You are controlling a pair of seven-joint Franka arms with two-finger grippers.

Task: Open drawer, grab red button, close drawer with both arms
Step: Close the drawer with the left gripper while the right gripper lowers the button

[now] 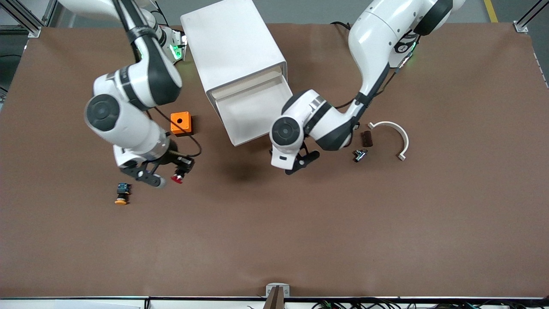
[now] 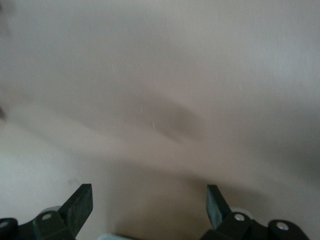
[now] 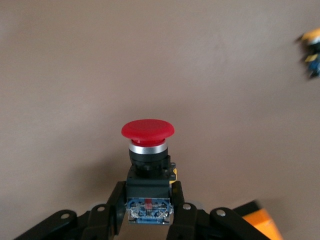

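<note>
The drawer stands pulled out of the white cabinet, and its tray looks empty. My right gripper is shut on the black-blue body of the red-capped button and holds it well above the table, near the orange box. In the right wrist view the button sits between the fingers of the right gripper, cap pointing away. My left gripper is open and empty, low over the table by the drawer's front corner. In the left wrist view the left gripper faces a blurred pale surface.
An orange box sits beside the cabinet toward the right arm's end. An orange-capped button lies near the right gripper. A white curved piece, a dark brown block and a small black part lie toward the left arm's end.
</note>
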